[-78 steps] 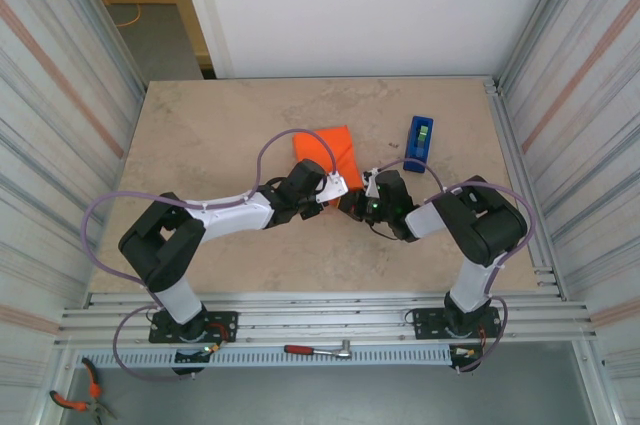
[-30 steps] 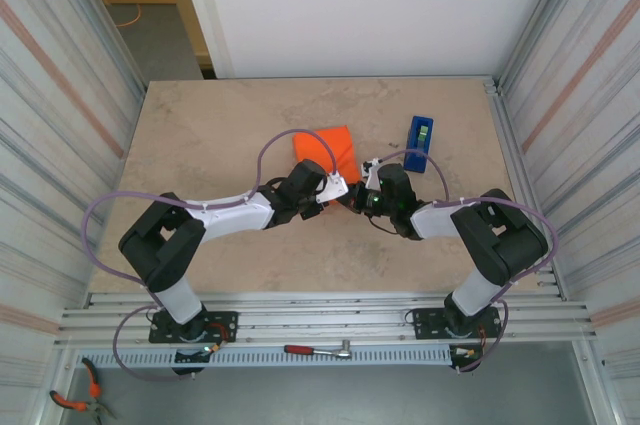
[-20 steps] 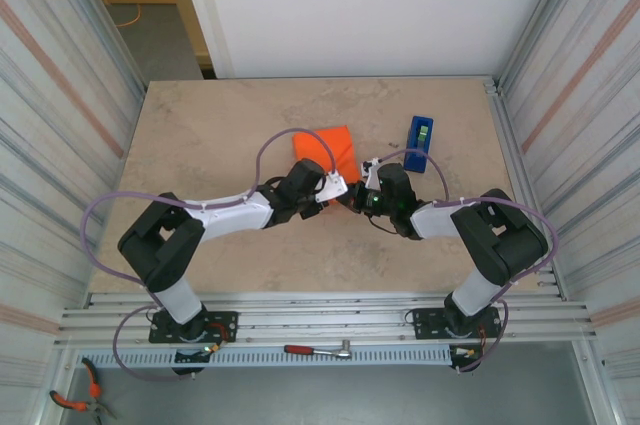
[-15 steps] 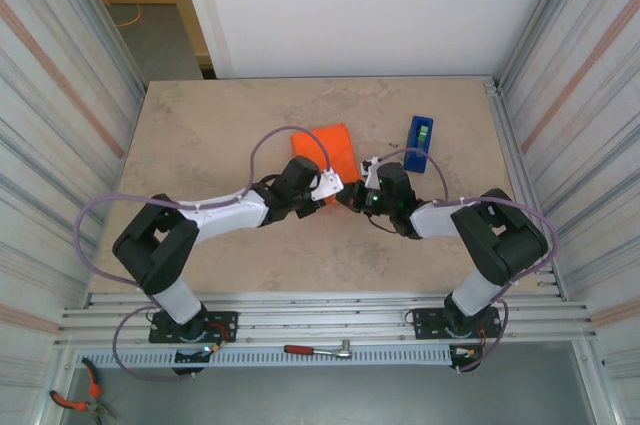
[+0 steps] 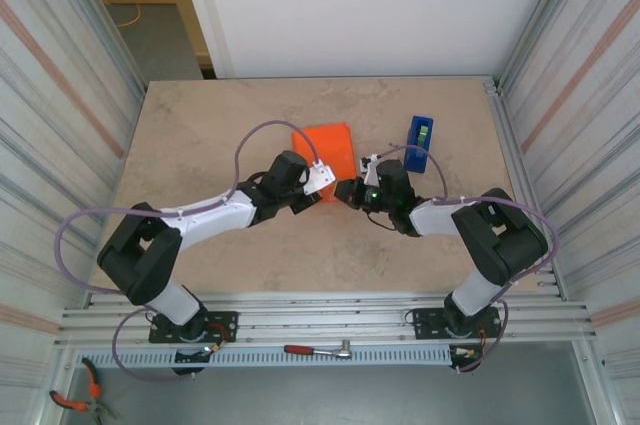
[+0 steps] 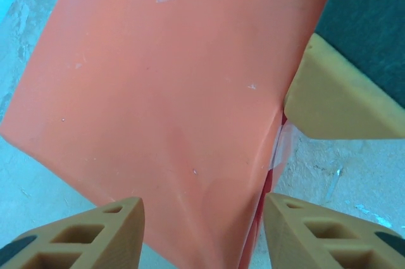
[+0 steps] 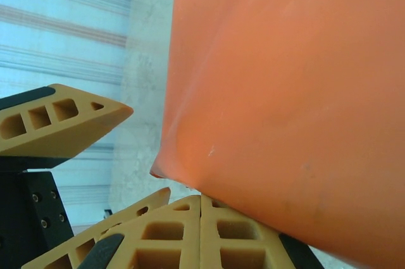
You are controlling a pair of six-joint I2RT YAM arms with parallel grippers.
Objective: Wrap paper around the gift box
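Lying folded mid-table, well clear of every table edge: the paper point(image 5: 324, 149). Holding the left gripper point(image 6: 202, 218) with fingers apart, straddling the paper's near corner without clamping it. Keeping the right gripper's fingers pressed together on the paper's near right edge, just beside a strip of clear tape point(image 6: 280, 145). Leaving bare table point(image 5: 200, 135) wide on the left; running tighter on the right, near the blue tape dispenser point(image 5: 420, 133).
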